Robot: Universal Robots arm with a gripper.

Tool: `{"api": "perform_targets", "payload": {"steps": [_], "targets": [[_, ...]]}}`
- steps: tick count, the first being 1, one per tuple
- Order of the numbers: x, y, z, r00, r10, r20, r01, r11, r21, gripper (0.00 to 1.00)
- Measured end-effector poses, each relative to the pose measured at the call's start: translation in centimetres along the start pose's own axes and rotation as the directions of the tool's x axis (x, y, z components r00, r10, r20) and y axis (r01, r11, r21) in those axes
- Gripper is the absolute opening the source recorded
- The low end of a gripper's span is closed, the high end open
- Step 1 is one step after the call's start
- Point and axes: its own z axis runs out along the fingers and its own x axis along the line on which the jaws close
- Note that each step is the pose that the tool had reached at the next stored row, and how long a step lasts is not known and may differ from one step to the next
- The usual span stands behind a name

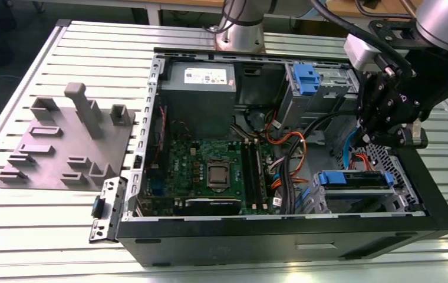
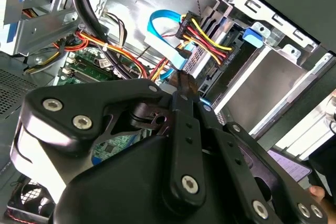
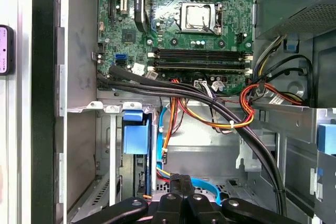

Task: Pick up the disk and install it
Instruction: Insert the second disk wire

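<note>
The disk lies in the drive cage at the front corner of the open computer case, on the exterior view's right, with its blue end facing the cables. That blue end also shows in both wrist views. My gripper hangs just above the cage, over the case's right wall. Its black fingers meet at the tips, shut with nothing between them, and point at the blue data cable and the red-yellow power plug beside the disk.
A second blue-tabbed carrier sits in the upper bay beside the grey power supply. The motherboard and thick black and orange cable bundles fill the case floor. A grey fixture plate with upright blocks lies on the slatted table at the exterior view's left.
</note>
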Motion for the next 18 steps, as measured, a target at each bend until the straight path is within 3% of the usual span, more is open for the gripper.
{"api": "perform_targets", "payload": {"steps": [18], "targets": [[-0.55, 0.49, 0.01, 1.0, 0.0, 0.0001, 0.0, 1.0, 0.0, 0.11]]}}
